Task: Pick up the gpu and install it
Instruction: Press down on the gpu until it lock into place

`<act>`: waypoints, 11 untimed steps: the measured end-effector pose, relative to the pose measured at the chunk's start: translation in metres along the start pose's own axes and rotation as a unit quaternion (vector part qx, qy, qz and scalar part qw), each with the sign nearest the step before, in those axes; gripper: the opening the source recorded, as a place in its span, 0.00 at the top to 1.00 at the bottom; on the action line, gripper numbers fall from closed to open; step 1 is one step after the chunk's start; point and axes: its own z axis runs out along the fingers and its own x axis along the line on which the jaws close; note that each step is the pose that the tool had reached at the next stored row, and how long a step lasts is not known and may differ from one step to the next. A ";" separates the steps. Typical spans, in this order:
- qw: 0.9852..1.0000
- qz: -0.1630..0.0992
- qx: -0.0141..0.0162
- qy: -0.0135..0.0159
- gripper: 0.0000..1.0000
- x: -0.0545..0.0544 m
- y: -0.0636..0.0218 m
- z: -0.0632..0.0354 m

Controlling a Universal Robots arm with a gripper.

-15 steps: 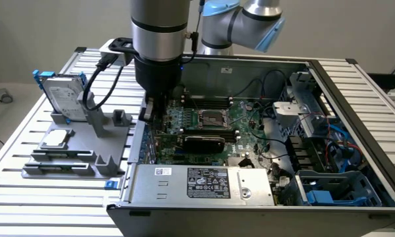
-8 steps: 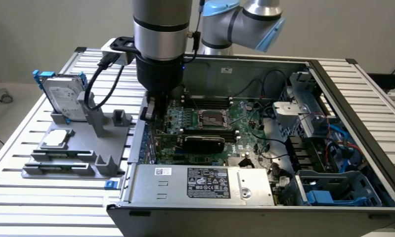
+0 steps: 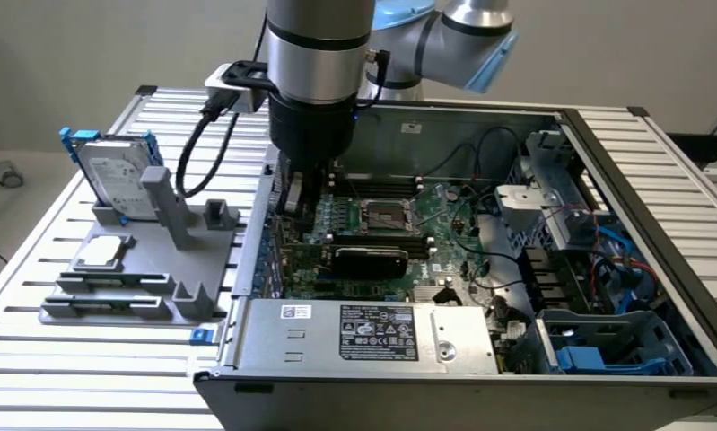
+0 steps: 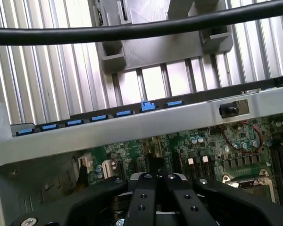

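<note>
The gpu (image 3: pixel 371 260) shows its black rounded shroud and stands on edge on the green motherboard (image 3: pixel 448 211) inside the open computer case, just in front of the processor socket (image 3: pixel 382 214). My gripper (image 3: pixel 296 205) hangs low inside the case beside its wall, toward the exterior view's left of the gpu and apart from it. In the wrist view the black fingers (image 4: pixel 144 197) are pressed together over the motherboard (image 4: pixel 203 150), so my gripper (image 4: pixel 156 178) is shut with nothing visible between them.
A grey fixture (image 3: pixel 131 278) outside the case holds a silver hard drive in a blue frame (image 3: pixel 113 175) and a small square silver chip (image 3: pixel 104 253). The power supply (image 3: pixel 364 332) fills the case's front left in the exterior view. A black cable (image 4: pixel 132 30) and the case wall (image 4: pixel 132 127) run close by.
</note>
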 end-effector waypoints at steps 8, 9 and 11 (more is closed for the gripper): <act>1.000 -0.011 -0.001 -0.005 0.89 -0.004 -0.0205 -0.0053; 1.000 -0.013 -0.001 -0.005 0.89 -0.004 -0.0223 -0.0058; 1.000 -0.018 -0.001 -0.006 0.89 -0.005 -0.0263 -0.0072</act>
